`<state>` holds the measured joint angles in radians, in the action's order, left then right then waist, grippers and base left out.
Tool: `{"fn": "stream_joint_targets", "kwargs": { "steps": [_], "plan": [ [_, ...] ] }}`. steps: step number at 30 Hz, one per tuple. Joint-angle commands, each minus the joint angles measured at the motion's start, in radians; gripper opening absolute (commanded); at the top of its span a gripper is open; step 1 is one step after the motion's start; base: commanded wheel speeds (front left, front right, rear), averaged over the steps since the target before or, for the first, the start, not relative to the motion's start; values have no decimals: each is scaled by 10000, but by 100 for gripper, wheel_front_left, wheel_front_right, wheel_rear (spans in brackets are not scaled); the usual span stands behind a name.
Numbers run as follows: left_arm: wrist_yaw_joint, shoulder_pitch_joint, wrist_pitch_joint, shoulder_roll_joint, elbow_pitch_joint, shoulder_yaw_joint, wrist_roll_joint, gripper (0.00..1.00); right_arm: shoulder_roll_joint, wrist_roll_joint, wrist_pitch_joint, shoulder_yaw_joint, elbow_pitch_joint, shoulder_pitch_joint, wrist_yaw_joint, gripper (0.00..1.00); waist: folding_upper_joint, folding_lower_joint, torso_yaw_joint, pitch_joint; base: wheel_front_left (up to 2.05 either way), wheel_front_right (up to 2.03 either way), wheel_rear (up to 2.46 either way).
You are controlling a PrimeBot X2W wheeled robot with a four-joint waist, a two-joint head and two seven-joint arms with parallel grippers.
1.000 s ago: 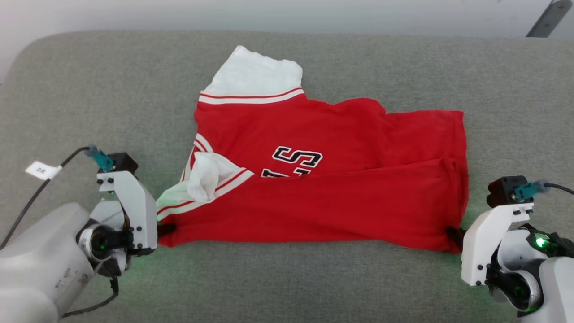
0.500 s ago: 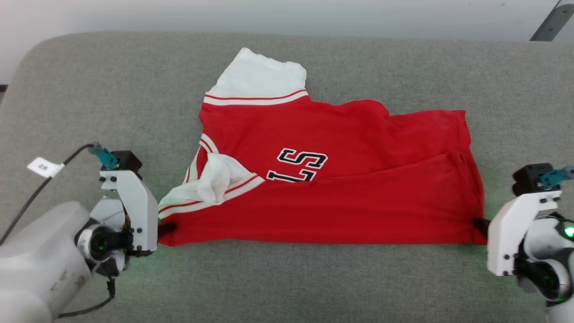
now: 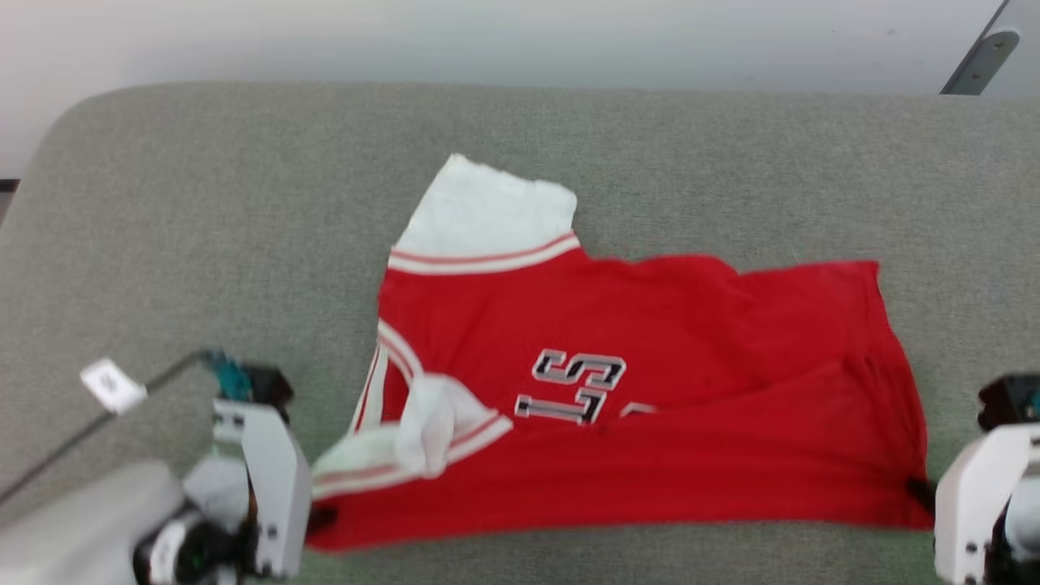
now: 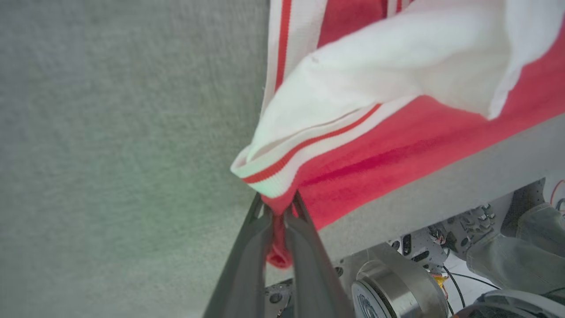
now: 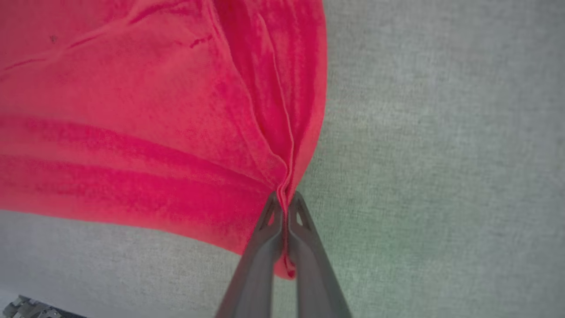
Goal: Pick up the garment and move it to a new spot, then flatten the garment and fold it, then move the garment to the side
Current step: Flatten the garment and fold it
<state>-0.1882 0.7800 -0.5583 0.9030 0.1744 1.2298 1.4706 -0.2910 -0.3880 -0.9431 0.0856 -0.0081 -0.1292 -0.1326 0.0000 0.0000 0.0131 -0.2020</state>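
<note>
Grip first: the left end effector (image 4: 279, 211) is clamped on the garment's (image 3: 666, 317) near-left corner; the garment lies part-folded on the grey cushion (image 3: 203, 203), lettering (image 3: 578, 383) half covered; the right end effector (image 5: 284, 201) pinches its near-right corner; folding looks unfinished, the side move undone.
</note>
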Motion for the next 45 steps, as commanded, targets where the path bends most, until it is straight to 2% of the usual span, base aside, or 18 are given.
{"fn": "stream_joint_targets", "kwargs": {
  "steps": [1, 5, 10, 12, 13, 14, 15, 16, 17, 24, 29, 31, 36, 41, 45],
  "plan": [
    [-285, -497, 34, 266, -412, 99, -40, 0, 91, 4, -61, 246, -93, 425, 36, 0, 0, 0, -50, 26, 0, 0, 0],
    [-552, -1092, 181, 324, -773, 187, 76, 0, 335, -19, 84, 347, 51, 824, 36, 0, 0, 0, -124, 52, 0, 0, 0],
    [-519, -1395, 263, 154, -603, 219, 221, 0, 533, 58, 241, 250, 326, 852, 33, 0, 0, 0, -208, 64, 0, 0, 0],
    [-504, -1426, 275, 74, -396, 203, 283, 9, 562, 54, 295, 157, 462, 744, 31, 0, 0, 0, -253, 51, 0, 0, 0],
    [-475, -1419, 268, 44, -310, 181, 316, 17, 534, 25, 271, 48, 526, 705, 31, 0, 0, 0, -274, 44, 0, 0, 0],
    [-452, -1341, 276, 49, -247, 185, 210, 47, 524, -63, 344, -34, 531, 641, 31, 9, 0, 0, -300, 37, 0, 0, 0],
    [-413, -1247, 306, 61, -184, 165, 151, 100, 472, -76, 458, -98, 483, 552, 30, 27, 0, 0, -325, 28, 0, 0, 0],
    [-376, -1159, 308, 78, -148, 114, 150, 100, 374, -70, 523, -202, 455, 492, 30, 66, 0, 0, -353, 20, 0, 0, 0],
    [-382, -1077, 274, 110, -145, 69, 170, 100, 311, -119, 518, -232, 476, 472, 30, 100, 0, 0, -376, 19, 0, 0, 0],
    [-590, -105, -475, 794, -971, -104, -196, 100, 55, -471, 577, -302, -124, 238, 30, 100, 0, 0, -561, -8, 0, 0, 0],
    [-783, 959, -1078, 1226, -1765, -454, -463, 100, 209, -522, 789, 10, -863, 99, 30, 100, 0, 0, -758, -130, 0, 0, 0],
    [-826, 1437, -1022, 1206, -1782, -678, -687, 100, 361, -451, 1124, 137, -1182, -54, 28, 100, 0, 0, -885, -233, 0, 0, 0],
    [-402, 2501, -460, 712, -1188, -1047, -1498, 100, 681, -24, 2880, 42, -1783, -523, 28, 100, 0, 0, -1322, -566, 0, 0, 0],
    [332, 3322, 198, 65, 84, -1220, -2190, 100, 1086, 465, 5296, -326, -1845, -975, 28, 100, 0, 0, -1869, -928, 0, 0, 0],
    [1087, 3960, 654, -317, 1134, -1204, -2807, 100, 1340, 843, 6887, -702, -1509, -1177, 28, 100, 0, 0, -2296, -1238, 0, 0, 0]
  ]
}}
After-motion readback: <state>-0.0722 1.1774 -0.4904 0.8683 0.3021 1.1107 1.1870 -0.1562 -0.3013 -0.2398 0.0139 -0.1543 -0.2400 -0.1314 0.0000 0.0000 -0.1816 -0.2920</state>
